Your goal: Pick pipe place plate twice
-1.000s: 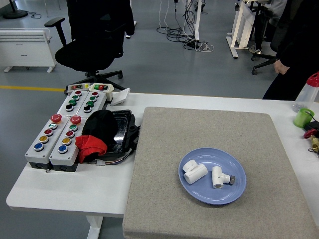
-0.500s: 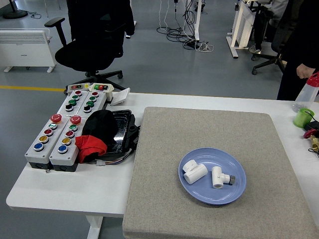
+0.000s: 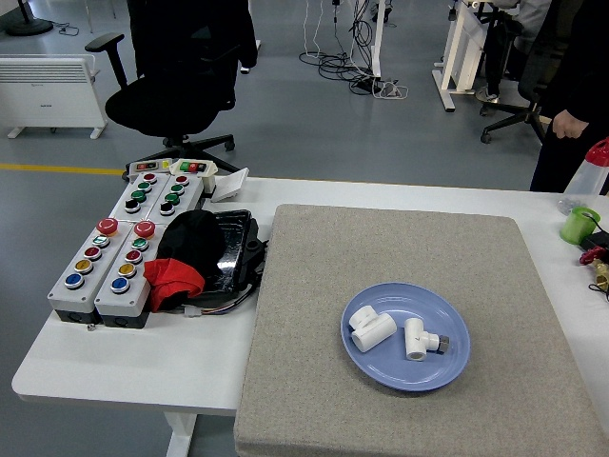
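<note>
Head view: two white pipe fittings (image 3: 372, 327) (image 3: 420, 340) are seen lying side by side, apart, in the blue plate (image 3: 447, 369) on the grey mat (image 3: 381, 248), toward the tabletop's (image 3: 124, 362) near right corner. Neither robot hand is in view, so the state of the fingers cannot be told. Both placements are judged complete; no further pick appears called for. A person's hand (image 3: 567, 124) is noted beyond the far right corner, touching nothing.

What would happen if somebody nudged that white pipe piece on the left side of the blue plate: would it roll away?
Probably not far. The left pipe piece looks like a stubby elbow with a side branch, which should stop it rolling. It seems to be rigid plastic, so likely light and stiff. The blue plate has a raised rim that would probably catch it.
</note>
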